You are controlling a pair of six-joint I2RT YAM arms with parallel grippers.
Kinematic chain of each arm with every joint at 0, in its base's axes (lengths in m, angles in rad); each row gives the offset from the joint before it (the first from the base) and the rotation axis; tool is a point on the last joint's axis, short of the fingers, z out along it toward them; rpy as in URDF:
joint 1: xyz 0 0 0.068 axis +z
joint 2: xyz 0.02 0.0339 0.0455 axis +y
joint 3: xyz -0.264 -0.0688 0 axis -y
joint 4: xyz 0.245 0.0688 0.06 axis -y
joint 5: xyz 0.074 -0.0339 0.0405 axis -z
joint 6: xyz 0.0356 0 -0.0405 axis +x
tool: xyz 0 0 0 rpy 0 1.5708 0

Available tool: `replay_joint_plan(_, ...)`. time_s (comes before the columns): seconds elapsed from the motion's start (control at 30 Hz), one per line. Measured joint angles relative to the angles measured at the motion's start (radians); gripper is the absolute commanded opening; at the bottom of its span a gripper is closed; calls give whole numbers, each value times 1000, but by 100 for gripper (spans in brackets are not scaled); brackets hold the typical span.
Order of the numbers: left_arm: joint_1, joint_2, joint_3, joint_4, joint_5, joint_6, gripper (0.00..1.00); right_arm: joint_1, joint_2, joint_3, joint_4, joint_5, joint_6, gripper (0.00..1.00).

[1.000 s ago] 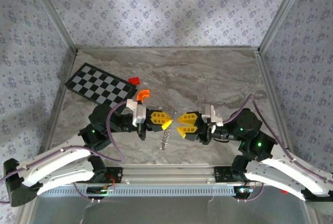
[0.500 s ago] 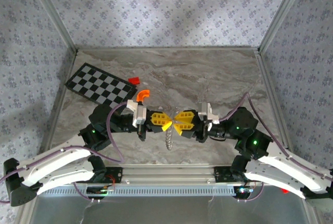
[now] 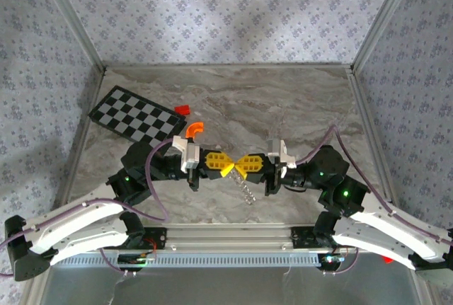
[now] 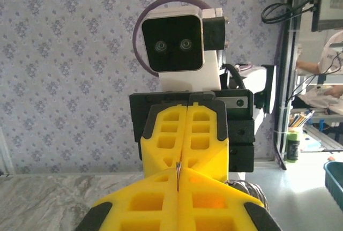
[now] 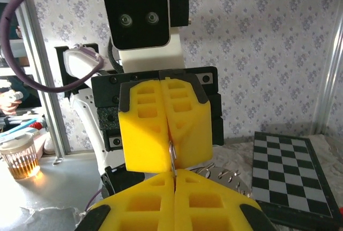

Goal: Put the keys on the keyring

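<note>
Both jaws now tip-to-tip over keyring [image 3: 246, 190]

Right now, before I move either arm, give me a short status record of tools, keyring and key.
Left tool: shut
Right tool: shut, tip to tip with the left one
Keyring: hangs tilted below the tips
Pinched at tips: thin metal sliver, seemingly the ring's wire
Key: too small to make out
</note>
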Motion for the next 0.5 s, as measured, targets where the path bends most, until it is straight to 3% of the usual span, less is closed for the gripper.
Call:
replay_joint_plan(0.07, 0, 0, 2, -38, -14, 22, 32, 0, -2, 2, -33, 15, -12, 0)
replay_joint_plan(0.13, 0, -1, 15, -108, -36, 47, 41, 0, -2, 19, -100, 34, -34, 0)
replay_joint_plan(0.5, 0, -58, 175, -565, -176, 215, 42, 0, 95, 314, -598, 141, -230, 0)
